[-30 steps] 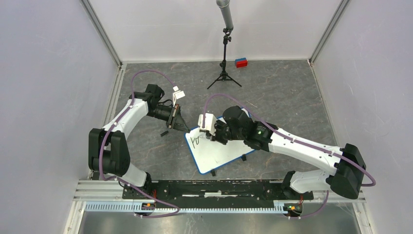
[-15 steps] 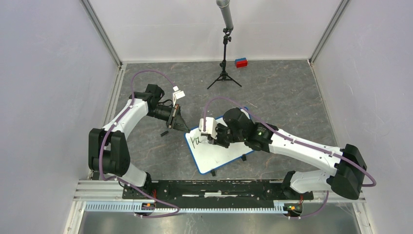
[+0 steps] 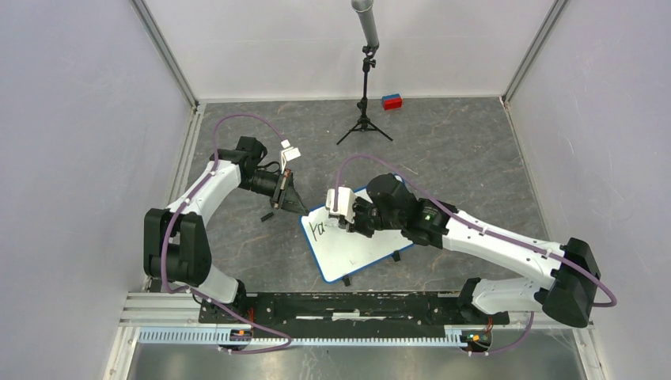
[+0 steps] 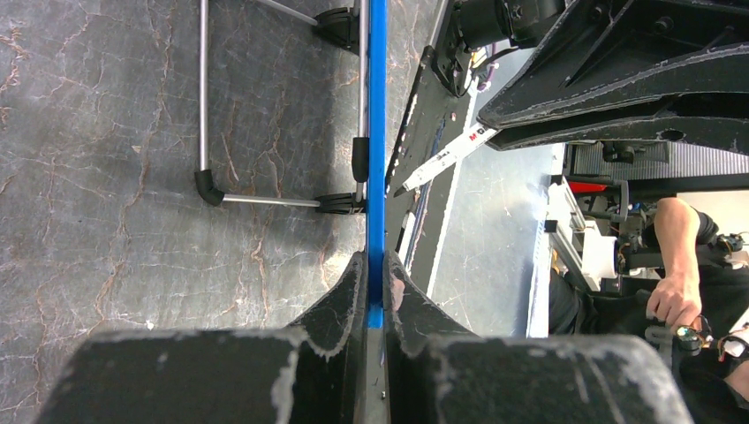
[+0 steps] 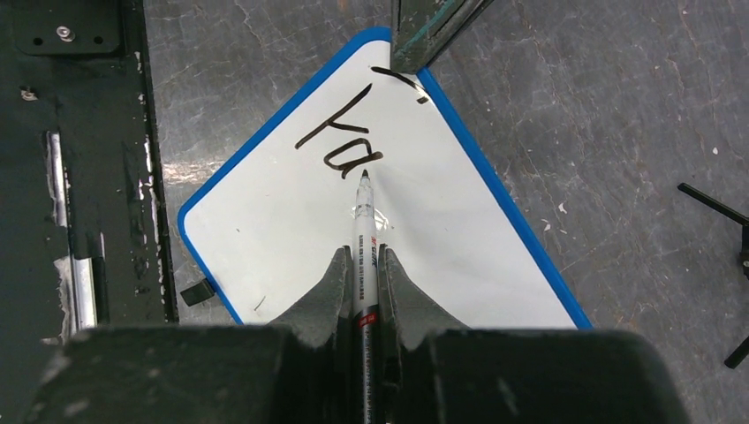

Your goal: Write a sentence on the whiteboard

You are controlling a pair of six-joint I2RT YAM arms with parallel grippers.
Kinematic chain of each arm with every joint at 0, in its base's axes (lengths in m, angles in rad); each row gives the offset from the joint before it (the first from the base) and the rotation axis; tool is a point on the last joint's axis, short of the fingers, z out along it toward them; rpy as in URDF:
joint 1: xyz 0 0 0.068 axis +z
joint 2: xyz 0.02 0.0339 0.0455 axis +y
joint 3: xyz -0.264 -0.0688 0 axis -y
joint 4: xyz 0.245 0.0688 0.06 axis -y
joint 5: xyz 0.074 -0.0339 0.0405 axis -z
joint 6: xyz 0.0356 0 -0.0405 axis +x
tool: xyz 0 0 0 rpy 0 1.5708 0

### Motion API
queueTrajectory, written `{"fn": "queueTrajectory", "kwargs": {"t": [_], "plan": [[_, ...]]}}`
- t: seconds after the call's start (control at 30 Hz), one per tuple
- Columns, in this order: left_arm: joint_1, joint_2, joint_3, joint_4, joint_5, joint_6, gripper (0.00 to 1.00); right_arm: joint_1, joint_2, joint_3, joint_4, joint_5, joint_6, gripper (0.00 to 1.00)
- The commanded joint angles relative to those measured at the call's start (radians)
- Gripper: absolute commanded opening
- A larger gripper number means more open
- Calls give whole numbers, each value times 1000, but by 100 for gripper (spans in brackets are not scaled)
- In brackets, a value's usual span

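Note:
The whiteboard [image 3: 360, 252], white with a blue rim, lies tilted on the grey table between the arms. My left gripper [image 3: 301, 207] is shut on its far-left corner; in the left wrist view the blue rim [image 4: 377, 132] runs edge-on between the left gripper's [image 4: 377, 265] pads. My right gripper [image 5: 364, 258] is shut on a white marker [image 5: 365, 225], whose black tip touches the whiteboard [image 5: 265, 230] just below the writing. Of the sentence [image 5: 340, 141] only two black letters show, near the held corner. From above, the right gripper [image 3: 346, 222] hovers over the board's upper left.
A black tripod [image 3: 365, 119] with a grey cylinder stands at the back, a red and blue block [image 3: 392, 101] beside it. A small black piece [image 3: 267, 215] lies left of the board. The black base rail [image 3: 356, 305] runs along the near edge. Walls close both sides.
My right gripper with the marker has shifted slightly to the right over the board, and the second letter has gained a stroke. The left arm and the board have not moved.

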Motion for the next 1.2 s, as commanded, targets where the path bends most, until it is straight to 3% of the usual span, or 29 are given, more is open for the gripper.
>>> {"fn": "queueTrajectory", "kwargs": {"t": [0.0,0.63,1.17], "plan": [[-8,8,-15,8,13,47,2,-3,18,39,70,32,17,0],[-8,11,-14,9,12,49,2,-31,-10,1,54,110,-3,0],[-8,9,-16,9,10,52,2,-14,4,-46,21,-14,1,0]]}}
